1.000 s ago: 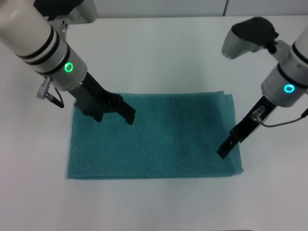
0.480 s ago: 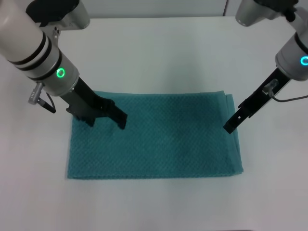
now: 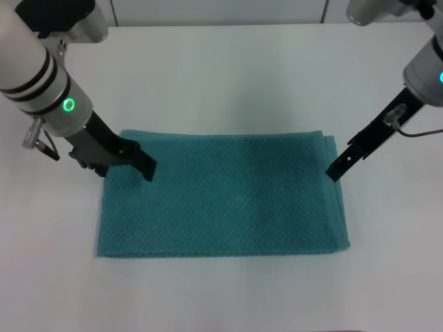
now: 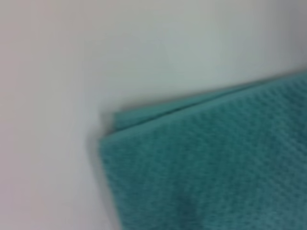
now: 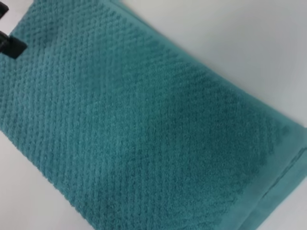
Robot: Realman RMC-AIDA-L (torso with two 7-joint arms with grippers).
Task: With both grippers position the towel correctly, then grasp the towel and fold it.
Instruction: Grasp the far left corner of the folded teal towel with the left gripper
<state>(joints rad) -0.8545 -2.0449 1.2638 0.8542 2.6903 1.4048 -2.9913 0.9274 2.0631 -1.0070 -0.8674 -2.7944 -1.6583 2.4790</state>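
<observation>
One white table (image 3: pixel 228 76) fills the head view, no containers on it. Teal towel (image 3: pixel 221 197) lies flat across the lower middle of the frame, long side running left-right, already doubled: layered edges show along its right end and at the upper right corner. Waffle weave is clear in the right wrist view (image 5: pixel 139 124), where the cloth takes up most of the picture with a stepped double edge at the lower right. Left wrist view shows one towel corner (image 4: pixel 201 167) with a second layer peeking out past the top layer, bare table around it.

Left arm comes in from the upper left of the head view, green ring lit. Left gripper (image 3: pixel 142 166) sits over the towel's upper left corner, tip down near the cloth; contact not clear, and the fingers are parted. Its black tip also shows at the upper left edge of the right wrist view (image 5: pixel 9 45).

Right arm enters from the upper right. Right gripper (image 3: pixel 335 170) is at the towel's right edge near the upper right corner, pointing down-left; finger state cannot be told, nothing visibly held.
</observation>
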